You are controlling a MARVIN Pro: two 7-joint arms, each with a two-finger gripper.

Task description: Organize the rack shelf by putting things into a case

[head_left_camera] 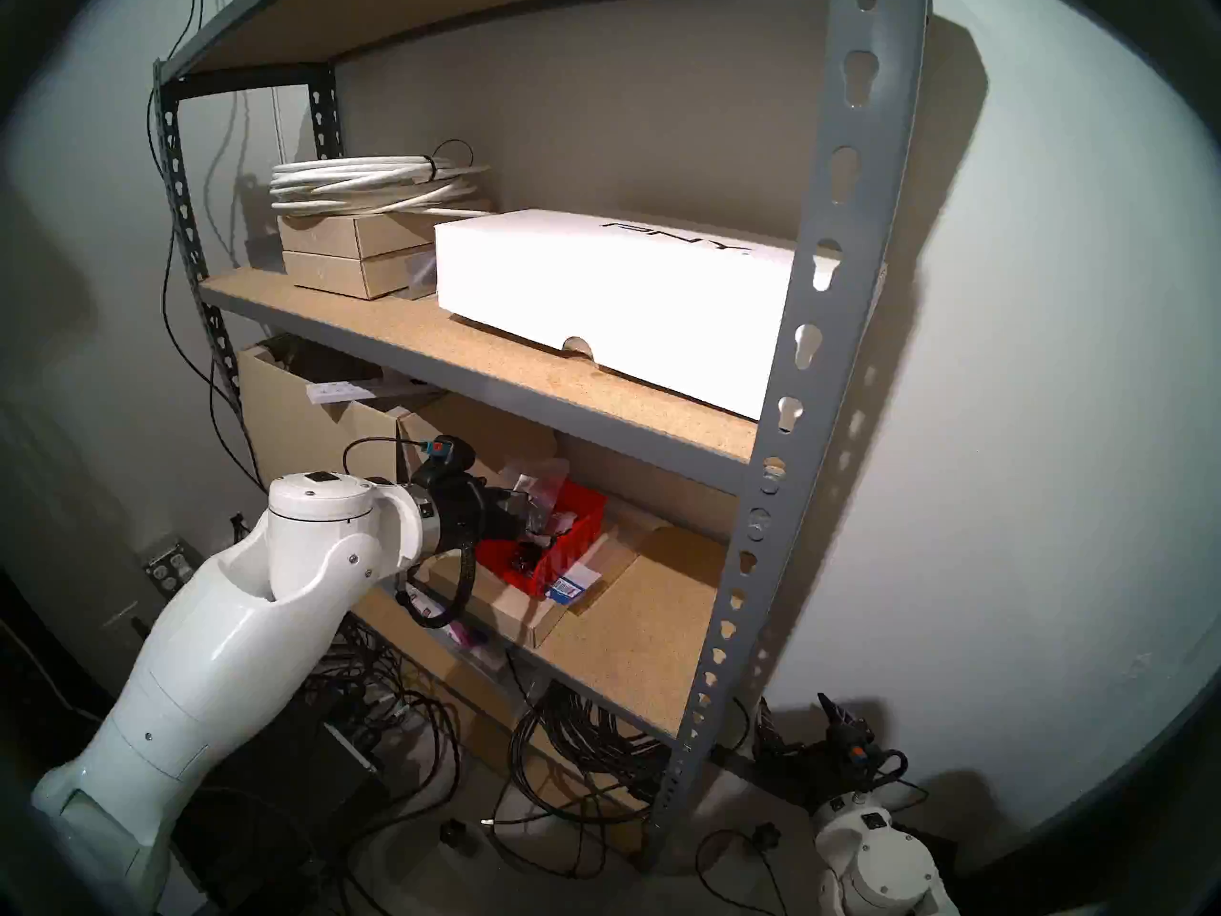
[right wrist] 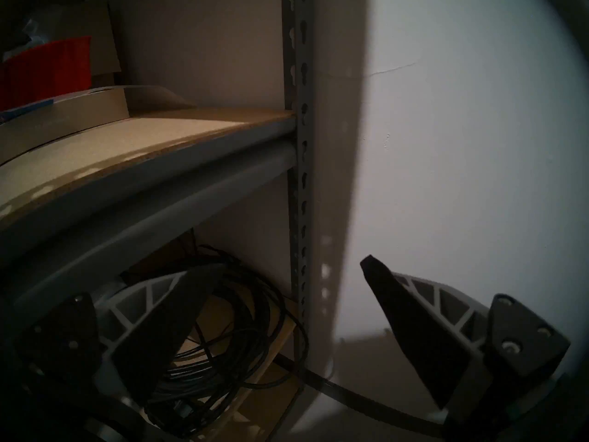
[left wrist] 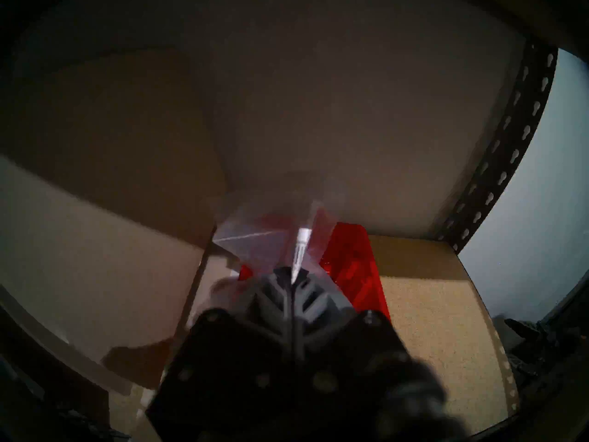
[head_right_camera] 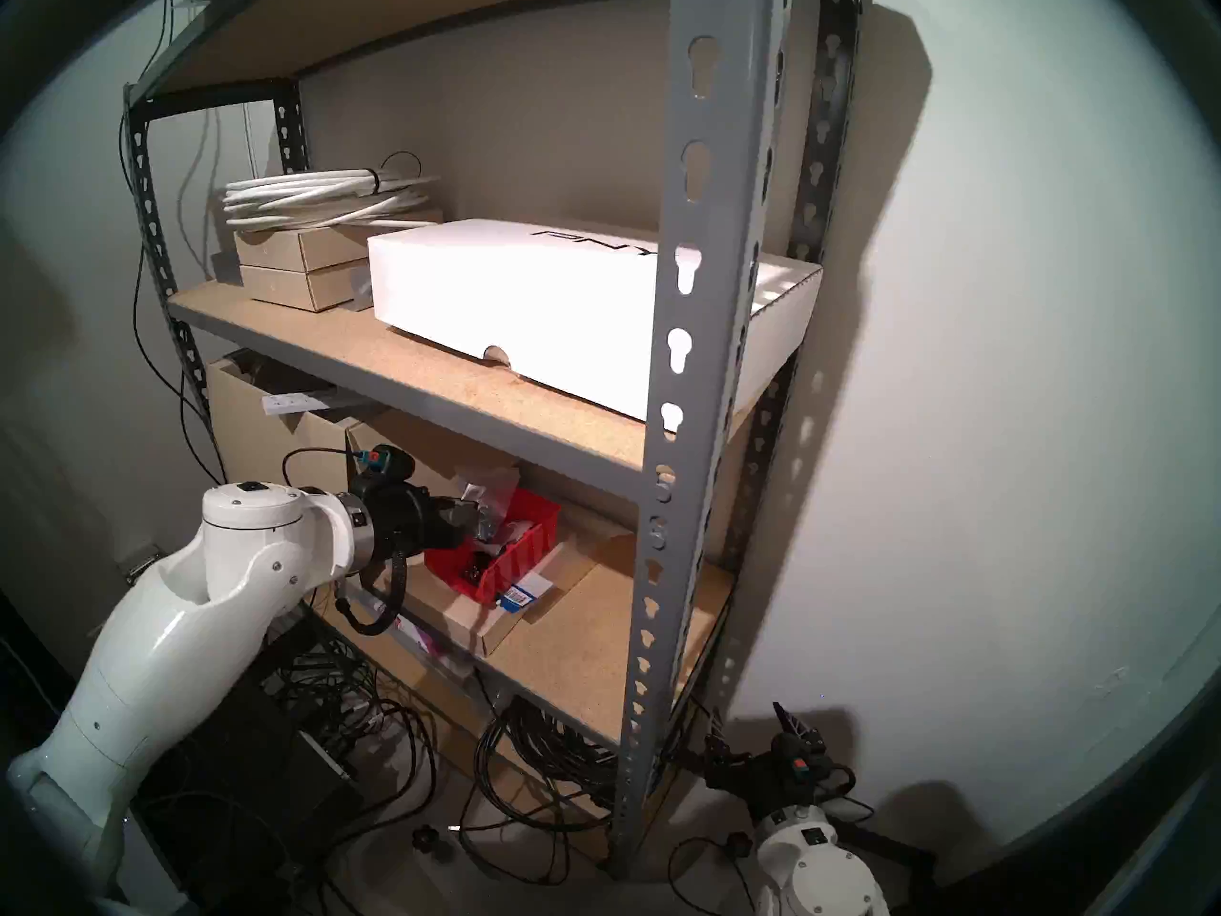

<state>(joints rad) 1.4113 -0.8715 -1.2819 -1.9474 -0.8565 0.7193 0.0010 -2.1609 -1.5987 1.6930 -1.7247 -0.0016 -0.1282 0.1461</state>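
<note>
Left fingers [left wrist: 291, 280] clamping clear bag [left wrist: 264, 237] over red bin [left wrist: 357, 259]; right fingers [right wrist: 280, 323] gaping idle. Bag catching bin's 12 o'clock rim, spilling onto shelf [left wrist: 430, 304], is risk.

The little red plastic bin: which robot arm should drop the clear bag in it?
The left. Its left gripper is shut on the clear plastic bag right over the small red plastic bin. The right gripper hangs open, low beside the rack.

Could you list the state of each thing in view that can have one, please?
left gripper: shut on the clear plastic bag, over the red bin.
right gripper: open, empty.
red bin: open-topped, already holding items.
white PNY box: closed.
white cable: coiled, tied.
</note>
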